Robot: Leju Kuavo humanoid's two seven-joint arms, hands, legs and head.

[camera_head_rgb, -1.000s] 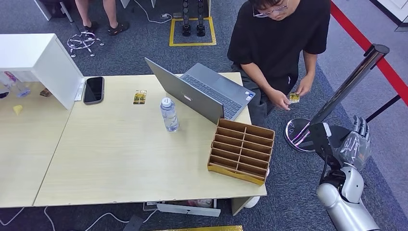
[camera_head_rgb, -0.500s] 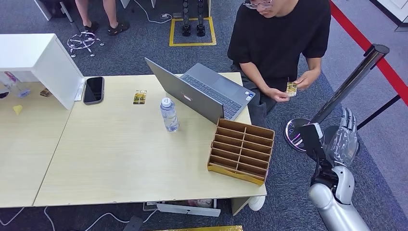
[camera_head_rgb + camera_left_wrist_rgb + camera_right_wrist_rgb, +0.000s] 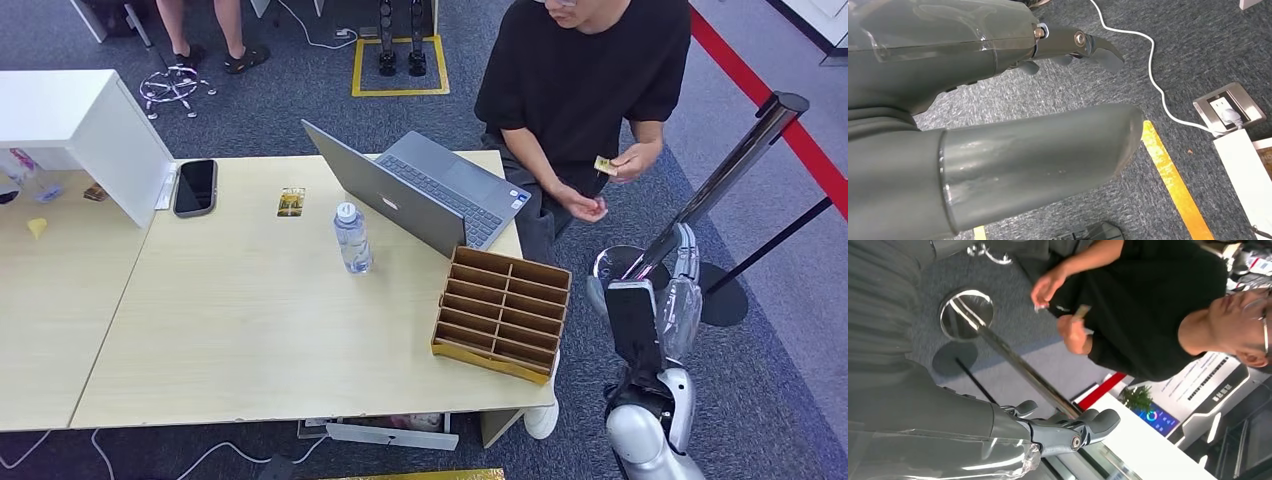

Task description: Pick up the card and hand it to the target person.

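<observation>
A person in a black shirt (image 3: 590,70) sits at the table's far right corner and pinches a small yellow card (image 3: 604,165) in one raised hand; the right wrist view shows that card (image 3: 1081,311) too. My right hand (image 3: 672,300) hangs lower, off the table's right side, beside the stanchion base, fingers close together and holding nothing; its fingers (image 3: 1073,432) are well apart from the person. A second yellow card (image 3: 291,202) lies on the table near the phone. My left hand (image 3: 998,100) hangs over grey carpet, fingers straight and empty.
On the wooden table (image 3: 250,330) stand an open laptop (image 3: 420,195), a water bottle (image 3: 351,238), a black phone (image 3: 195,186) and a cardboard divider tray (image 3: 503,313). A chrome stanchion post (image 3: 730,170) leans beside my right arm. A white box (image 3: 80,130) sits at the far left.
My right arm has moved leftward, toward the table, with the hand turning edge-on. The person has lifted the card higher in one hand and lowered the other.
</observation>
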